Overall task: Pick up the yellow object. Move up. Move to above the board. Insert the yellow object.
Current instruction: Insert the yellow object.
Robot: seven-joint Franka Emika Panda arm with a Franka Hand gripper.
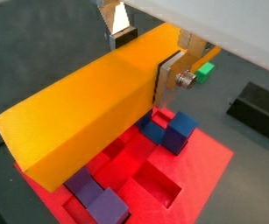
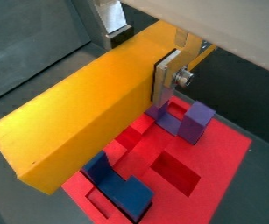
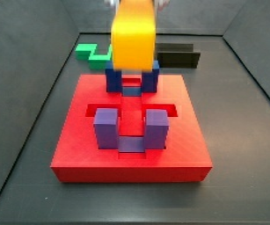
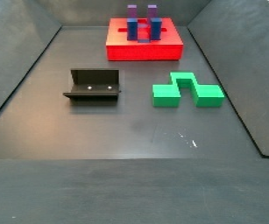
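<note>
Holding the yellow object (image 1: 84, 109) tight between its fingers (image 1: 172, 79), the gripper (image 2: 143, 48) is hanging over the board (image 3: 131, 149), so the bar is lining up with the gap between the blue posts (image 3: 132, 79), ready for going down

Gripper (image 1: 145, 54) clasping yellow object (image 1: 84, 109) over board (image 1: 207, 166), seemingly clear of posts (image 3: 127, 129)
</note>
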